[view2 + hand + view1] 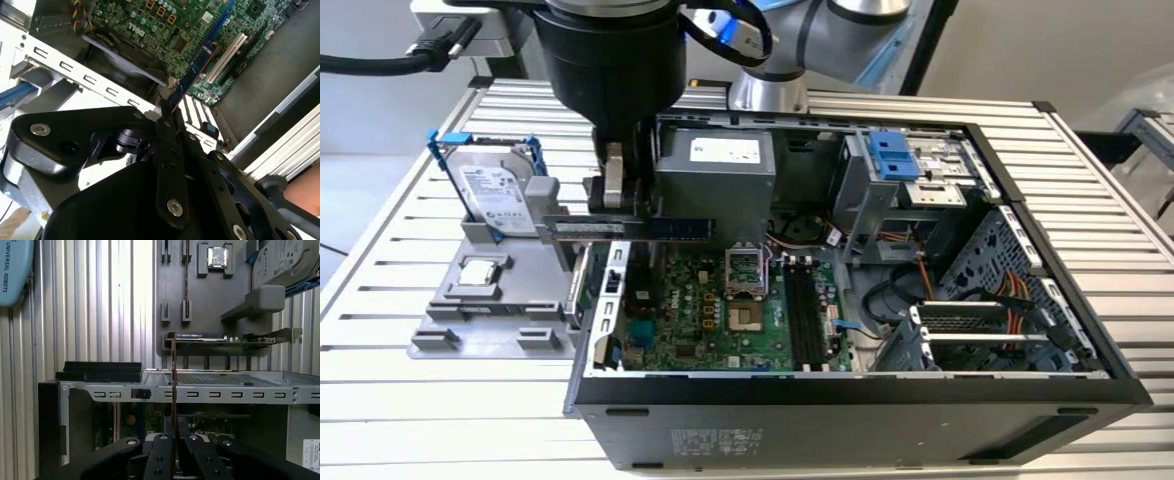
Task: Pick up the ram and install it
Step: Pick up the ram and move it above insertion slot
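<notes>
- Jaws: shut tight on the ram (654, 228), pinching its flat faces at about mid-length. Both wrist views show the stick running out from between the fingertips (166, 131).
- Gripper (620, 210): points straight down. I judge the mid-length pinch is there to keep the thin stick balanced and free of twist.
- Ram: held on edge, long side level, clear of every surface. It hangs over the case (854, 420) wall at the exterior view's left, between the fixture (494, 325) and the board (694, 320). In the first wrist view it reads as a thin line (173, 375), so it sits square in the grip.
- Slots (803, 315): empty, well apart from the ram, toward the exterior view's right. The ram lies crosswise to them, so it is picked up but not installed.
- Case: lies on its side with the panel off, leaving the board open from above.
- Fixture: a grey tray beside the case. It holds the drive (500, 190) upright and the chip (480, 271) flat, each in its own seat, probably so that parts sit at known places for the gripper.
</notes>
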You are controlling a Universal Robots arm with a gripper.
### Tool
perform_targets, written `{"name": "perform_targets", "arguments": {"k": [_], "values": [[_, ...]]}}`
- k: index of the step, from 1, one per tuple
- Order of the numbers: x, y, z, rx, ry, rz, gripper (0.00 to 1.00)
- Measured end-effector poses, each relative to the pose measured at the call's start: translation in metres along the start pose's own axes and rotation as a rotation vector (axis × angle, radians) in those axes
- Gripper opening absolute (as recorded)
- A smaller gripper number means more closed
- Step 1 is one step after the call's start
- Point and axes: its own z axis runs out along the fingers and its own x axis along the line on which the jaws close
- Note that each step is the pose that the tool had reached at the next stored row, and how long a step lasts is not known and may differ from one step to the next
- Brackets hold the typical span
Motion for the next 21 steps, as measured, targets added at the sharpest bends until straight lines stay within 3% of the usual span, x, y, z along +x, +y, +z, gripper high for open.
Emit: {"name": "perform_targets", "arguments": {"k": [21], "values": [[-0.0005, -0.0334, -0.0007, 0.0000, 0.0000, 0.000, 0.00]]}}
